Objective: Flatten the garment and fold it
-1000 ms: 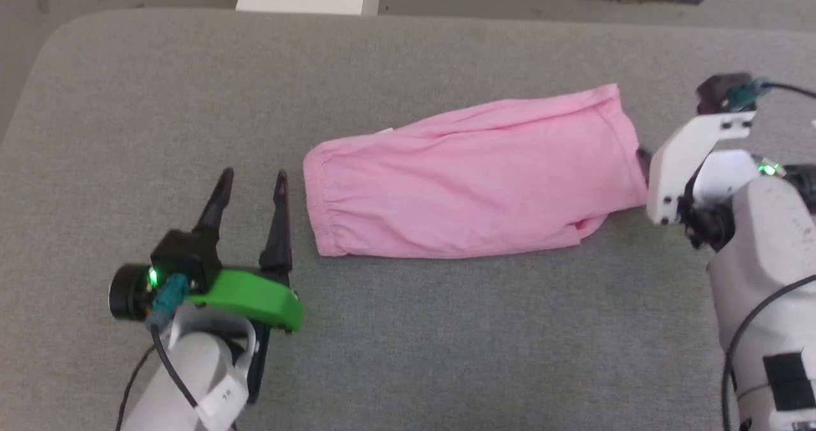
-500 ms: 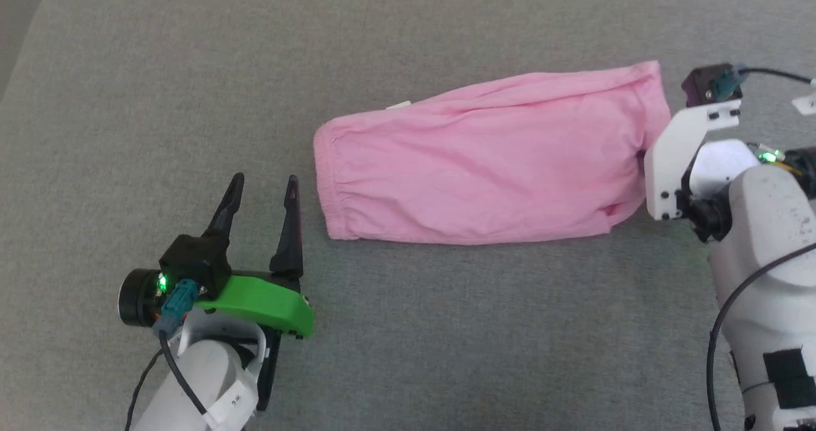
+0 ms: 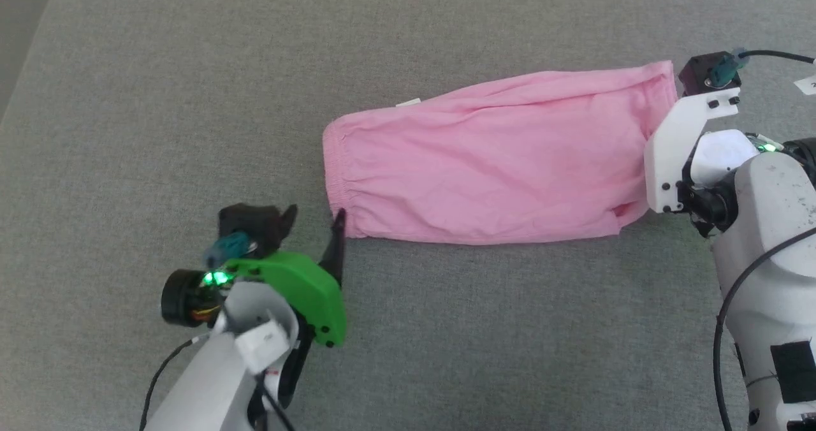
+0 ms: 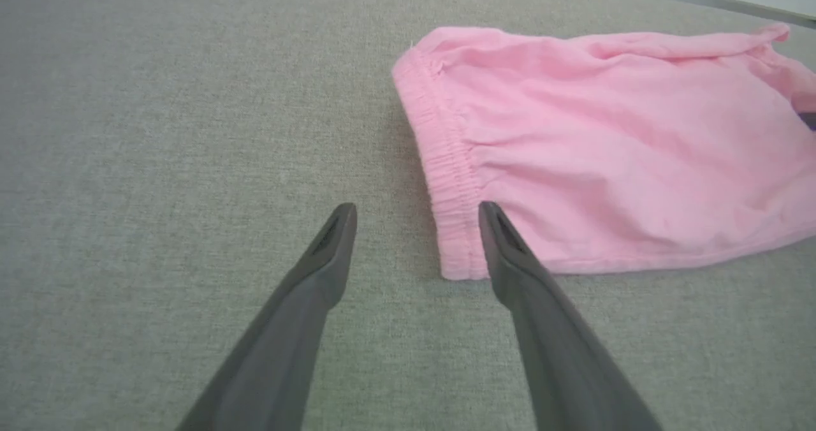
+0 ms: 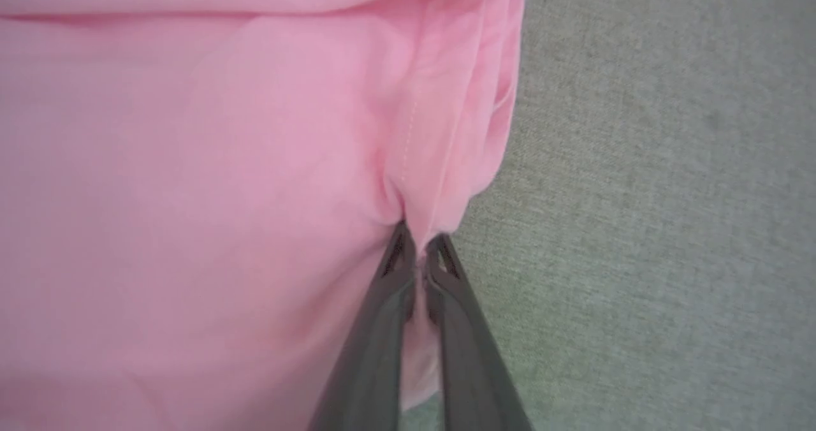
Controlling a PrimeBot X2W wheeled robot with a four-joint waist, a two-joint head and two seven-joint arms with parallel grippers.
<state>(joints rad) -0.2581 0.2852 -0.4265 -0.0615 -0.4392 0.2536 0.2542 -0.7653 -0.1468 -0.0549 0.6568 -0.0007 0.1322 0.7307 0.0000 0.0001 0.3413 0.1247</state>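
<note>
Pink shorts [image 3: 491, 157] lie across the grey worktop [image 3: 191, 99] — thin, light, floppy cloth, likely to bunch. Right fingers [image 5: 382, 316] pinch the leg-end edge; left fingers [image 4: 331, 252] are spread wide at the waistband [image 4: 446, 182] corner — the sturdier hold.

I see the head camera looking steeply down from high above the grey woven fabric surface [image 3: 446, 329]. It is far enough off to take in the whole of the light pink thin-fabric shorts [image 3: 491, 163] lying across it. The left wrist camera sits low and close over that surface, looking forward from behind the left gripper [image 4: 417, 206] at the gathered waistband [image 4: 446, 182] end. The right wrist camera is very near the opposite end, facing it from behind the right gripper [image 5: 421, 233]. All three views share the shorts and the surface, and the head view's wide frame contains the parts of the shorts that both wrist views cover.
</note>
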